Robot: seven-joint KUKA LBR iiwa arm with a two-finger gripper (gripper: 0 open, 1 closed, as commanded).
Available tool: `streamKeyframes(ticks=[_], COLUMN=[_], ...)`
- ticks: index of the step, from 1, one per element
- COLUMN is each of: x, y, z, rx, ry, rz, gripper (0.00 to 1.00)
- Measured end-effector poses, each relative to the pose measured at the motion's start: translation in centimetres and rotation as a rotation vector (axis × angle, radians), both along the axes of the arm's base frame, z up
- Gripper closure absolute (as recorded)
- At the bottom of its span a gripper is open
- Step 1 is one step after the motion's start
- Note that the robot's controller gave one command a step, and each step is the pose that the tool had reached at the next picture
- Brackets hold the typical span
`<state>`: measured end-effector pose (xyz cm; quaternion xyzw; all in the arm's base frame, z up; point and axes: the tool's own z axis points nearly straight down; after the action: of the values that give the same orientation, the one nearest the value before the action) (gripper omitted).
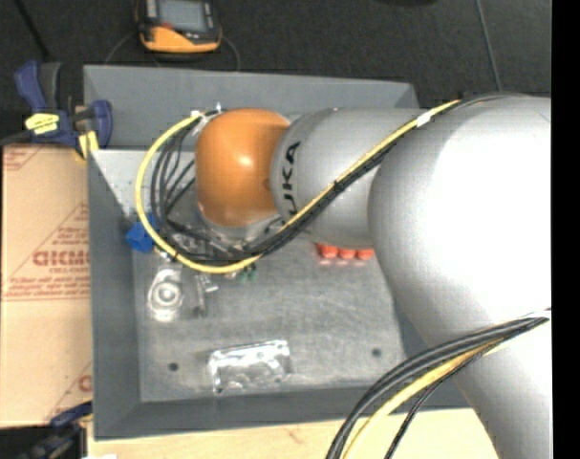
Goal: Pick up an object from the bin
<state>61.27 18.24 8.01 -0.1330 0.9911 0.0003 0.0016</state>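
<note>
"Starting at the near wall of the grey metal bin [223, 411]: crumpled clear plastic packet [249, 363] lies flat just inside it, well apart from everything else. Bare floor on both sides of it."

"Noted. Next in?"

"Clear round plastic cap [165, 293], left of middle. Claw [204, 293] just beside it on the right, low over the floor and mostly hidden under the orange wrist cover [234, 165]. Released or clenched, cannot tell. Nothing seen in its grasp."

"So the pick is likely the cap?"

"A guess only; it is the nearest thing. Risk: a round, slick piece may skid or tip away if the claw closes off-centre. A small green bit [244, 273] sits close on the claw's other side and could get nudged or caught up with it."

"Further back?"

"Blue plastic piece [138, 237] near the left wall, partly under the looped yellow-and-black cables [156, 175]. Those cables hang low; they could snag the piece or brush the wall if the arm swings left. Flat red-orange strip [345, 252] lies toward the right, half under the arm, where a sweep could drag it."

"Room to move?"

"Tight toward the left and far walls, where the wrist's bulk crowds the corner. Best clearance looks to be straight up, or over the bare middle floor between cap and packet."
</note>
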Motion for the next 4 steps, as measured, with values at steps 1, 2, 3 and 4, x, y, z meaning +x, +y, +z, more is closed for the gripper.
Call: streamKeyframes(ticks=[1,2,3,4], x=[1.2,0.0,0.0,2.9], y=[3.5,4.7,4.8,3.6], z=[0.1,-0.7,-0.6,-0.8], rx=[-0.001,-0.005,-0.002,-0.002], ry=[-0.006,-0.004,-0.005,-0.003], rz=[0.554,1.104,1.099,1.584], gripper=[0.00,0.00,1.00,1.00])
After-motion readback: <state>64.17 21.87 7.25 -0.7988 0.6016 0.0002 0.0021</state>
